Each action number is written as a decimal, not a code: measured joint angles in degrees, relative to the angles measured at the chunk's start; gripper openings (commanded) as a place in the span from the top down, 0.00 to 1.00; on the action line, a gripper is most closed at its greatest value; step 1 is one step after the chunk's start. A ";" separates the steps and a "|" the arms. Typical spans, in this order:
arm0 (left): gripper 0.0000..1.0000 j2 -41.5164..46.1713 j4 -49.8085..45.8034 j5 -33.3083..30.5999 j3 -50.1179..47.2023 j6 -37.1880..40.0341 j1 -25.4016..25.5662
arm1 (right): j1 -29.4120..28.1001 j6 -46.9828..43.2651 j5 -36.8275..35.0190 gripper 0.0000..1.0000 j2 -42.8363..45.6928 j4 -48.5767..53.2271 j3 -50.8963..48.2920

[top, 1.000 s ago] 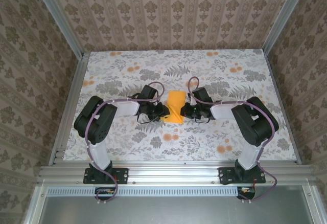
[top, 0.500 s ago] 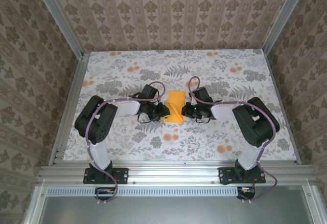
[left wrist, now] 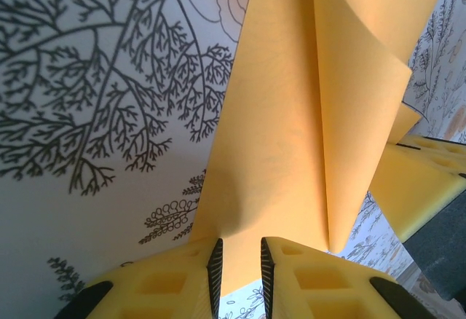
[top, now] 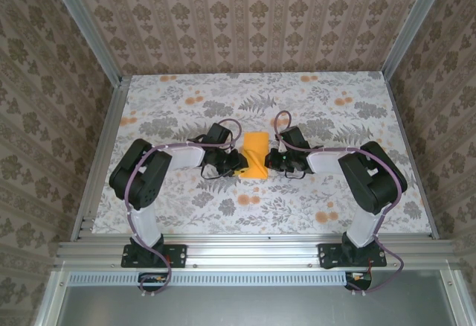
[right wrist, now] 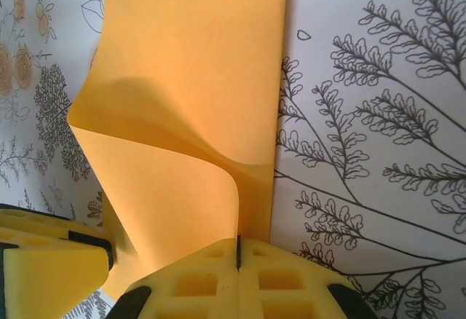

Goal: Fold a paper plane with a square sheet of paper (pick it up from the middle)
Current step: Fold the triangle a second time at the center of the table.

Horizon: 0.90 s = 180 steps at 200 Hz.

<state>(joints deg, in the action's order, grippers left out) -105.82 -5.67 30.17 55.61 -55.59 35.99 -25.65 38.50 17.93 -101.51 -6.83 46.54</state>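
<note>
Midway across the counter (top: 312,207), with the right gripper (right wrist: 238,245) jaws pinched shut on the curled orange sheet of paper (top: 256,147) and the left gripper (left wrist: 240,252) jaws slightly parted at its edge, the flap likely needs squaring before creasing.

no readable text, labels or numbers anywhere.

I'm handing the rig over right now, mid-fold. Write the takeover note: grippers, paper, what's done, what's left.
Left gripper: jaws a narrow gap apart at the paper's edge, no clear pinch.
Right gripper: shut on a curled-up flap of the square sheet of paper.
Paper: at the middle of the table, between both grippers, partly lifted.
Done: sheet picked up and folded narrower, in layers.
Left: lay and crease the raised flap, then the remaining folds; it is no pointed dart yet.
</note>
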 measured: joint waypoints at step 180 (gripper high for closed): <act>0.76 -0.35 -1.46 0.02 1.05 0.42 0.07 | 0.46 -0.83 -0.04 0.93 0.52 0.63 0.00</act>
<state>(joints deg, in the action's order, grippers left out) -106.17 -7.14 30.20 56.66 -55.18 36.05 -25.19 37.67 17.89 -100.99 -6.20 46.54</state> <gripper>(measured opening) 0.241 0.067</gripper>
